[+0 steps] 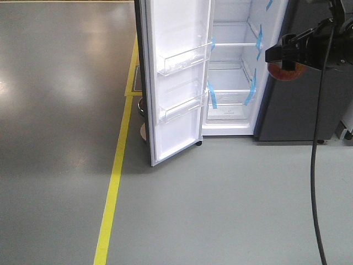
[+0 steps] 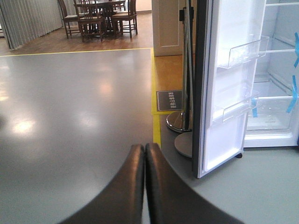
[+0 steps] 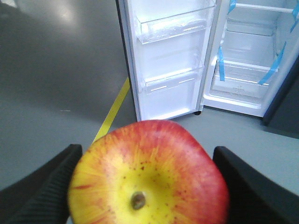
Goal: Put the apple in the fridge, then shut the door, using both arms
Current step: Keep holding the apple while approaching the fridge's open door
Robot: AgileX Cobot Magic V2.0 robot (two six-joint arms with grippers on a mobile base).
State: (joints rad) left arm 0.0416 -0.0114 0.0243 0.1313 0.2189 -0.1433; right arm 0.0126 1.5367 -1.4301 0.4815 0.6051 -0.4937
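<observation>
**Right wrist view: apple (image 3: 149,182) gripped, fridge (image 3: 247,56) open ahead**

My right gripper (image 3: 147,154) is clamped on the apple, one finger at each flank, its dimple facing the lens. Ahead, the door (image 3: 168,60) stands swung wide. The front view shows the apple held up off the floor. Only the left wrist view shows my left gripper (image 2: 144,161), fingers pressed together and holding nothing.

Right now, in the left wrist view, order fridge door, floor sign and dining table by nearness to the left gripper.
From the left gripper:
1. fridge door, near right.
2. floor sign, ahead, slightly right.
3. dining table, far back, left.
</observation>
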